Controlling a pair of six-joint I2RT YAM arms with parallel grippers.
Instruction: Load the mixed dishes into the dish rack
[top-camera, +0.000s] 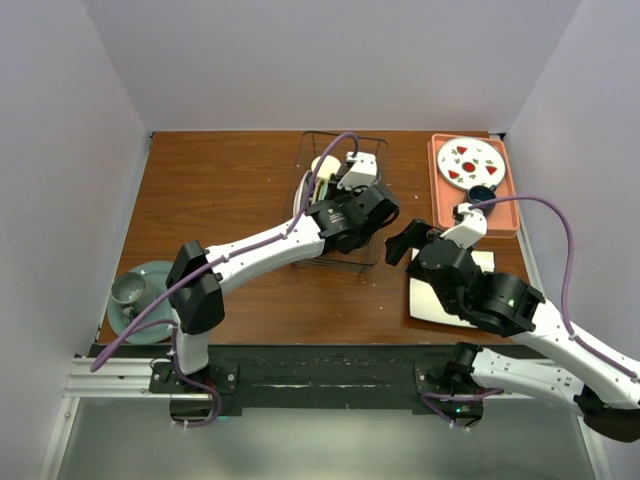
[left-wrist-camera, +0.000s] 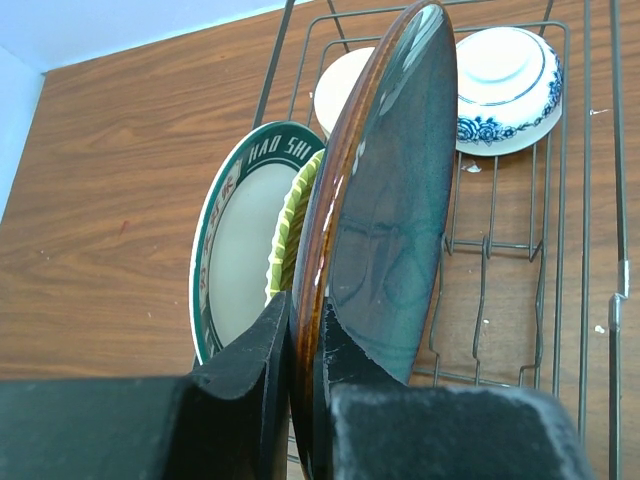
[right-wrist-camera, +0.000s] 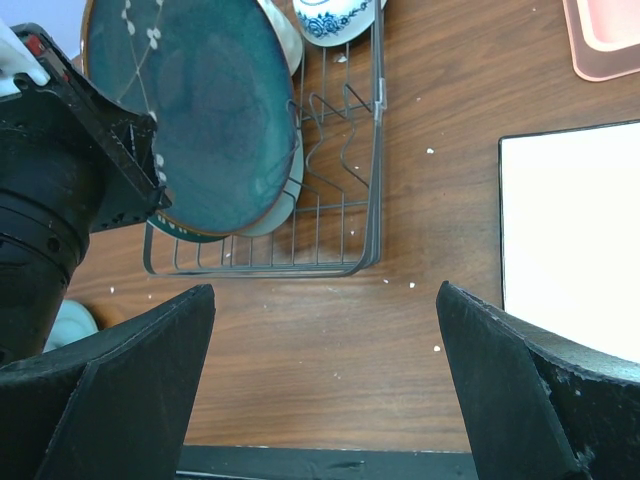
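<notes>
**Left arm.** The left gripper is clamped on the brown rim of the glazed teal-blue round plate. It holds the plate on edge and nearly upright over the rectangular dark thin-wire dish rack. I cannot tell whether the plate's lower edge is seated in the wires.

**Rack contents.**
- The scalloped pale green flower plate stands on edge just beside the teal-blue plate.
- Beyond it stands the white round plate with a dark lettered rim, also on edge.
- At the far end of the rack, the small blue-white patterned bowl lies tipped with its base towards the camera.
- The cream mug is next to the bowl, partly hidden by the held plate.

**Right arm.** The right gripper hangs over the brown wooden table with its fingers spread wide and nothing between them. It is between the rack and the white square plate, which lies flat on the table outside the rack.

**Elsewhere on the table.**
- At the far right, a pink tray carries a white plate with red marks and a dark blue cup.
- At the near left, a grey-green plate bears a small grey cup.
</notes>
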